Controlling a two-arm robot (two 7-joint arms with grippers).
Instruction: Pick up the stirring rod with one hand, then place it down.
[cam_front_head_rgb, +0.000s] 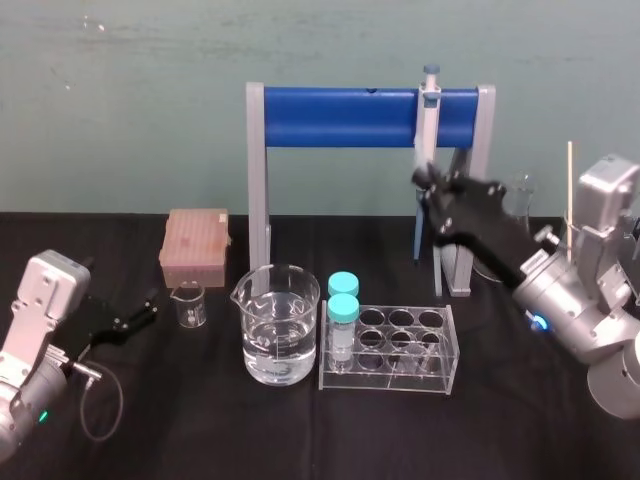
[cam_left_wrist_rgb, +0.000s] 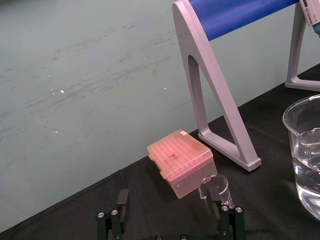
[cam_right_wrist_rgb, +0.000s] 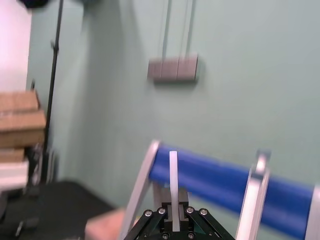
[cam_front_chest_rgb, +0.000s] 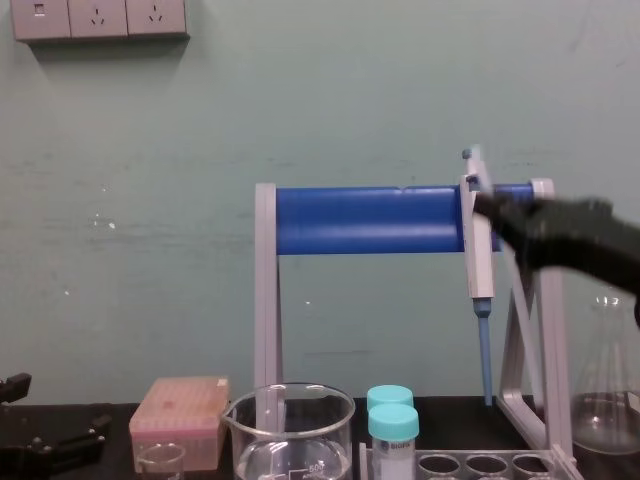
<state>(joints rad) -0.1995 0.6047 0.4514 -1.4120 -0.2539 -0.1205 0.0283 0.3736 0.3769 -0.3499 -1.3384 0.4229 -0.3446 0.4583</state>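
Right claw (cam_front_head_rgb: 430, 180) up off the worktop (cam_front_head_rgb: 200, 430) at about 1 o'clock, just in front of the pipette (cam_front_head_rgb: 428, 130) hanging on the blue stand (cam_front_head_rgb: 345, 117); jaws closed tight. In right wrist view, pinched between them: a narrow whitish bar, most likely the stirring rod (cam_right_wrist_rgb: 173, 167), short end poking past the fingers, remainder hidden under the claw body. Height judged as clearance over the big beaker (cam_front_head_rgb: 280, 325) and tube rack (cam_front_head_rgb: 390, 345) ahead of any set-down. From head and chest views, rod not separable from the pale pipette body behind the claw. Also noted at 3 o'clock: thin pale stick (cam_front_head_rgb: 570, 190), upright behind the right arm, lower end covered, identity not readable. Left claw (cam_front_head_rgb: 148, 305) parked low at 9 o'clock, jaws spread, empty, just beside the small beaker (cam_front_head_rgb: 189, 305).
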